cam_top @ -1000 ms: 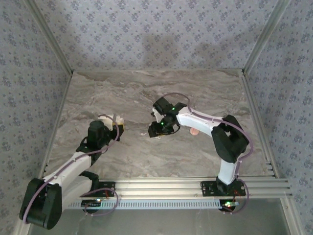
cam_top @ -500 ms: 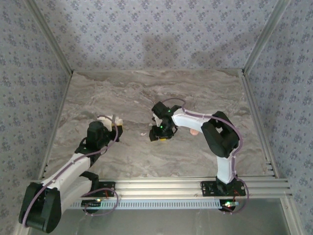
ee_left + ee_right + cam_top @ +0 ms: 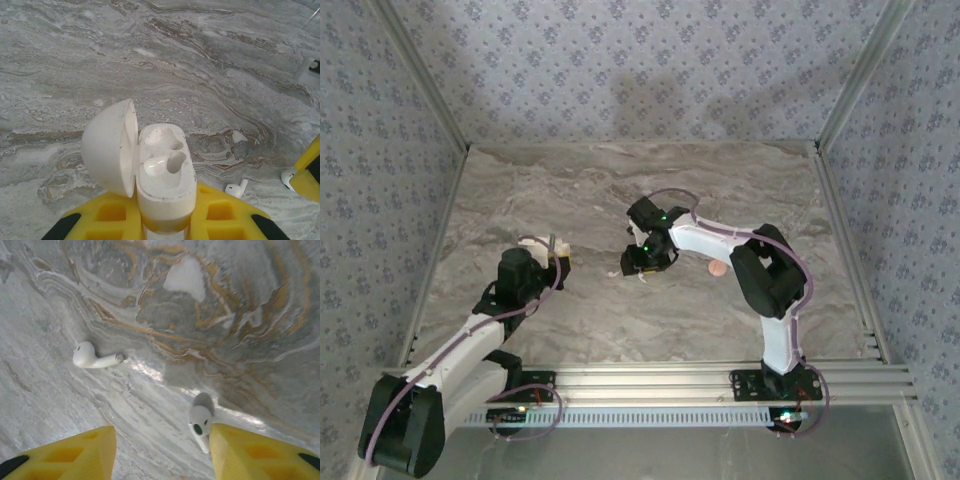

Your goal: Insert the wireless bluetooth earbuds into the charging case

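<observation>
The white charging case (image 3: 162, 170) stands with its lid swung open to the left and both sockets empty. My left gripper (image 3: 162, 222) is shut on its base; in the top view that gripper (image 3: 558, 258) is at the table's left-middle. Two white earbuds lie on the marble. In the right wrist view one earbud (image 3: 92, 357) lies ahead on the left. The other earbud (image 3: 201, 422) lies below the tip of the right-hand finger (image 3: 260, 455). My right gripper (image 3: 162, 452) hangs open just above the table. In the left wrist view both earbuds (image 3: 235, 188) lie to the right of the case.
A small pink round disc (image 3: 717, 268) lies on the marble table (image 3: 570, 190) under my right forearm. Patterned walls and aluminium rails close in the table on three sides. The right gripper (image 3: 642, 262) sits close to the held case, a short gap to its right.
My right gripper has shifted left and a little toward the back, ending low over the two earbuds. The left arm with the case has stayed still.
</observation>
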Controlling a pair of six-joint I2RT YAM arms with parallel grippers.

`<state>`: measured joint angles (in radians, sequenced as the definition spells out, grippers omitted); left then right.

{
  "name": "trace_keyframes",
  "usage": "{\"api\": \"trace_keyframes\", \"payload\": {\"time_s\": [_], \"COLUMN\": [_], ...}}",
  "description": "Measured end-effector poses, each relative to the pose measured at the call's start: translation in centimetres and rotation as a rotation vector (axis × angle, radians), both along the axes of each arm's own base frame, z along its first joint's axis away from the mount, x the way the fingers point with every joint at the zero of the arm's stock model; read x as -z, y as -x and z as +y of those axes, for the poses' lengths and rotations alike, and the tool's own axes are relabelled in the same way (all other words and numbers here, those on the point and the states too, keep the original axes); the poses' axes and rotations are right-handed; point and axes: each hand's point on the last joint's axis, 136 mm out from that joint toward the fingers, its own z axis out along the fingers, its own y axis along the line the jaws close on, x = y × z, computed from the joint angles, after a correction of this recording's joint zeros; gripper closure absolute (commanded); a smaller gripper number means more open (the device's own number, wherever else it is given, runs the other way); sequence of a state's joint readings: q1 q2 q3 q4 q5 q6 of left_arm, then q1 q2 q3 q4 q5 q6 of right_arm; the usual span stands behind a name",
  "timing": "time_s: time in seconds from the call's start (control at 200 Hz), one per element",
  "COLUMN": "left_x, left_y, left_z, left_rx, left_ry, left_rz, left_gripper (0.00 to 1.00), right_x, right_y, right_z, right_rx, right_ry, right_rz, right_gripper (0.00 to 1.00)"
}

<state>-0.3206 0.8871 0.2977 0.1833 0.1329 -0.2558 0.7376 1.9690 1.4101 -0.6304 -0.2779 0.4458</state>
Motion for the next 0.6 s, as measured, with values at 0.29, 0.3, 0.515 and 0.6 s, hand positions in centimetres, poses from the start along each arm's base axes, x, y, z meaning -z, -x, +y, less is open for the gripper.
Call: {"api": "trace_keyframes", "payload": {"time_s": [0.29, 0.3, 0.515, 0.6], "left_x": [-0.3, -0.3, -0.5, -0.7], "left_y": [0.0, 0.0, 0.0, 0.0], "left_z": [0.1, 0.1, 0.2, 0.2], "left_rx": [-0.006, -0.006, -0.007, -0.010], "left_ry": [-0.001, -0.001, 0.002, 0.002], "left_rz": [-0.008, -0.008, -0.017, -0.025], "left_gripper": [0.85, 0.85, 0.85, 0.85], "right_x": [-3.2, -3.3, -4.0, -3.0], "right_y": [-0.9, -0.8, -1.0, -0.9], "right_z": [-1.9, -1.9, -2.1, -1.9], "right_rx": [-0.077, -0.082, -0.208, -0.252], "right_ry": [0.172, 0.177, 0.279, 0.319], "right_rz": [-0.083, -0.084, -0.093, -0.073], "right_gripper": [0.51, 0.51, 0.52, 0.52]}}
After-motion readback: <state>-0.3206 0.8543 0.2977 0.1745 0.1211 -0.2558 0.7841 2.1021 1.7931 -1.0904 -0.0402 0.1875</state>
